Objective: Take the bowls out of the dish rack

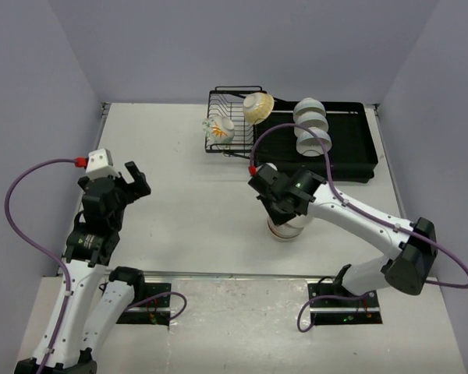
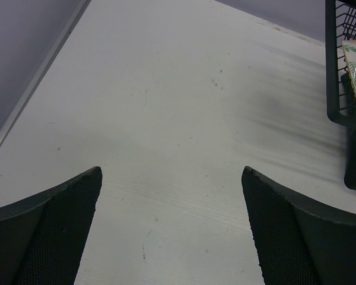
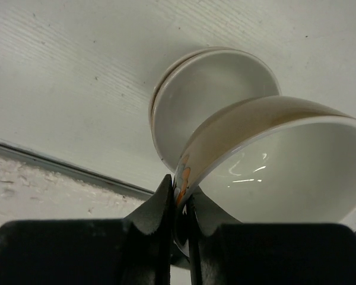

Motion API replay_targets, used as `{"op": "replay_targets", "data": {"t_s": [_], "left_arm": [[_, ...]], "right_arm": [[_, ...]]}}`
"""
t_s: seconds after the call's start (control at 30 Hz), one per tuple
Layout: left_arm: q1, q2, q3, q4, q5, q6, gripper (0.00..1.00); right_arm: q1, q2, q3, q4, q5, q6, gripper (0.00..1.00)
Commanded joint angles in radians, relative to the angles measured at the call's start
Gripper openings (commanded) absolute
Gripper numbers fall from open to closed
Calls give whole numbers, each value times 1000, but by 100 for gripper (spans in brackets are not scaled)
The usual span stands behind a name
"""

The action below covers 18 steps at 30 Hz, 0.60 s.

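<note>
Pinching the rim of a tan-banded bowl [image 3: 273,160], our right pincer [image 3: 179,190] holds it tilted over the stacked bowls [image 3: 213,89] near the desk's [image 2: 166,89] near edge. Our left pincer [image 2: 171,178] hangs spread by the left edge. At the far edge we see the dish rack [image 1: 232,92] holding a flowered bowl [image 1: 220,129] and a cream-yellow bowl [image 1: 257,107].

White table [image 1: 187,226] enclosed by plain pale lavender walls [image 1: 242,47].
</note>
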Motion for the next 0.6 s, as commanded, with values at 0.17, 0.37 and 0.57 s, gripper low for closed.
{"op": "replay_targets", "data": {"t_s": [0.17, 0.37, 0.57], "left_arm": [[-14, -9, -4, 37, 3, 11, 100], [-21, -15, -4, 35, -3, 11, 100], [-31, -20, -5, 34, -12, 11, 100]], "right_arm": [[56, 106, 24, -14, 85, 11, 0], [56, 181, 20, 10, 75, -10, 0], [56, 218, -6, 27, 62, 2, 0]]}}
